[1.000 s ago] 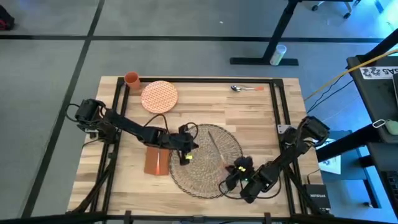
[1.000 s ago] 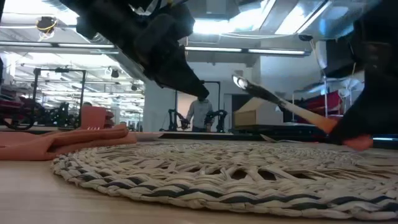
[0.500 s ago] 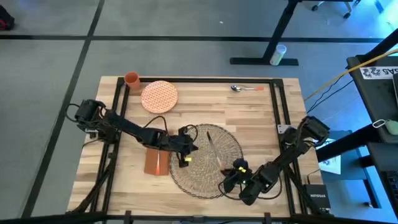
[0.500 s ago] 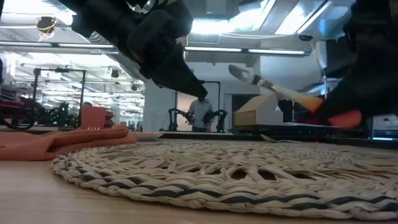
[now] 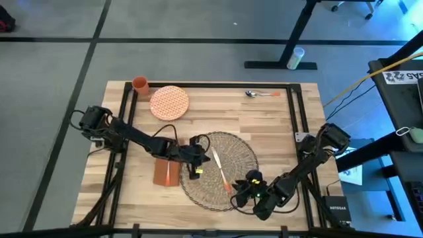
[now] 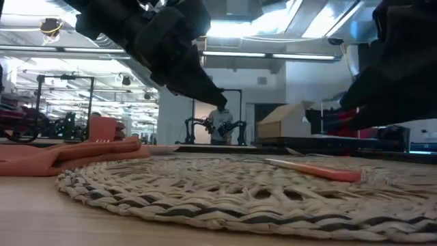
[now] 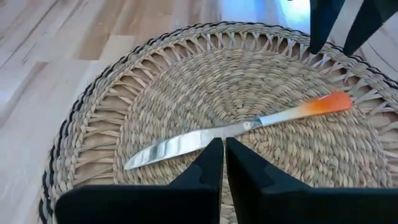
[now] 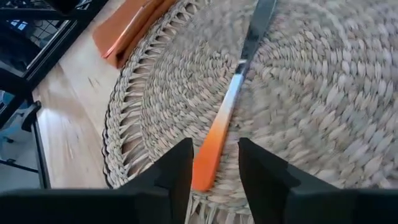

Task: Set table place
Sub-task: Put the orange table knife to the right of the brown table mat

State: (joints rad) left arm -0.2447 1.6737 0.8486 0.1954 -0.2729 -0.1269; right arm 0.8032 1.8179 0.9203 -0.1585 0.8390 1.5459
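while the knife [image 7: 239, 129] lies flat on the woven mat [image 5: 244, 153], which sits toward the near edge of the table [image 5: 277, 119], neither hand grips it. the right hand [image 8: 213, 163] hovers just over the orange handle with its fingers apart; the left hand [image 7: 224, 163] hangs over the mat's left rim, fingers together. the knife probably belongs beside the mat, so the right hand should close squarely across the handle, lift clear of the weave, then set it down parallel to the mat's edge, away from the napkin [image 5: 165, 172].
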